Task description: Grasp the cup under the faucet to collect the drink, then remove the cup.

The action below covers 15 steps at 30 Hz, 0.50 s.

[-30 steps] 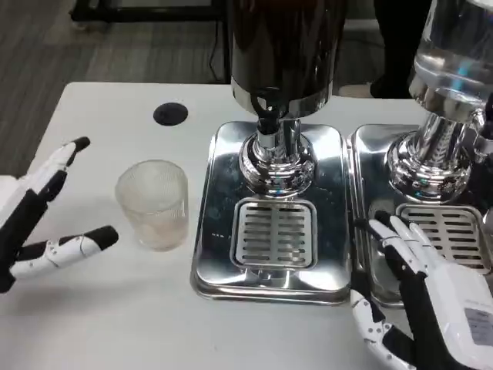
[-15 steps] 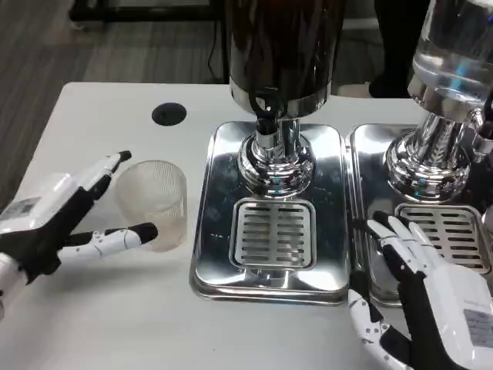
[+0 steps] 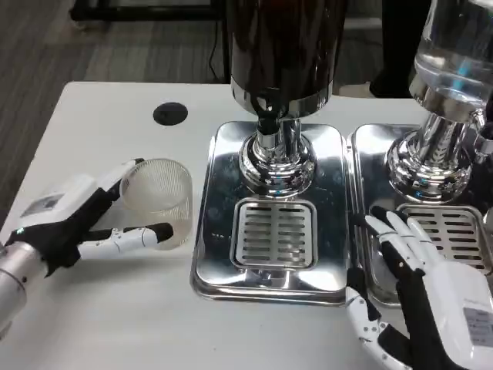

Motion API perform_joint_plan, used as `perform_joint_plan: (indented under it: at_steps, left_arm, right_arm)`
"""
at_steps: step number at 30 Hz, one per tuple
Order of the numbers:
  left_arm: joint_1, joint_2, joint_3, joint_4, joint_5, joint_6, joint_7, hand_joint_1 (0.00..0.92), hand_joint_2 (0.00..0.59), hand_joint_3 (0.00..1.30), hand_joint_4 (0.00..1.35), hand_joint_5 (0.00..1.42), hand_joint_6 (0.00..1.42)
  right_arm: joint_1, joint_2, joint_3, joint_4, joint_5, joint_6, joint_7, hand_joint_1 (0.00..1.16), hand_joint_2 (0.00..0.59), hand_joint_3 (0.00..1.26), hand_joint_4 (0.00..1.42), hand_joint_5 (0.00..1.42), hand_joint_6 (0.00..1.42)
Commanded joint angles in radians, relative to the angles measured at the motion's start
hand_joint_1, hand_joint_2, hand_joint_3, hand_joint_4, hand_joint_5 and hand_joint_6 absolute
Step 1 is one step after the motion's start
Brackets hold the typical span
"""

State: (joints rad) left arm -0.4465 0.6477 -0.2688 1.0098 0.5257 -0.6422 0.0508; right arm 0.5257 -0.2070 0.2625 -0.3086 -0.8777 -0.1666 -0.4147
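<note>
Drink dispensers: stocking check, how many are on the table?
2: the dark dispenser at centre, behind its drip tray; the clear dispenser at right, cut off by the frame.

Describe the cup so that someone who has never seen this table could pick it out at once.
Start at the dark-tanked drink dispenser on its shiny steel drip tray mid-table. Just left of that tray, on the bare white table, stands the cup, with the left hand around it. It is the only clear, ribbed glass thing there.
</note>
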Motion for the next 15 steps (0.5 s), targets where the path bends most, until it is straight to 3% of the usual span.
perform_joint_plan:
  at_steps: [1, 12, 15]
  left_arm:
    - [-0.029, -0.009, -0.016, 0.05, 0.013, -0.007, 0.02, 0.028, 0.013, 0.0, 0.0, 0.04, 0.14]
    - [-0.054, -0.022, -0.017, 0.108, -0.005, -0.009, 0.03, 0.046, 0.026, 0.01, 0.0, 0.08, 0.15]
    - [-0.063, -0.046, -0.021, 0.106, 0.004, -0.043, 0.093, 0.048, 0.028, 0.01, 0.0, 0.08, 0.15]
  right_arm:
    - [0.006, 0.003, 0.002, -0.002, 0.001, -0.001, -0.011, 0.4, 0.508, 0.23, 0.12, 0.1, 0.25]
    - [0.003, 0.004, 0.0, 0.001, 0.014, -0.004, -0.008, 0.4, 0.508, 0.23, 0.12, 0.1, 0.26]
    - [0.005, 0.004, -0.001, -0.001, 0.016, -0.003, -0.008, 0.4, 0.508, 0.24, 0.12, 0.1, 0.26]
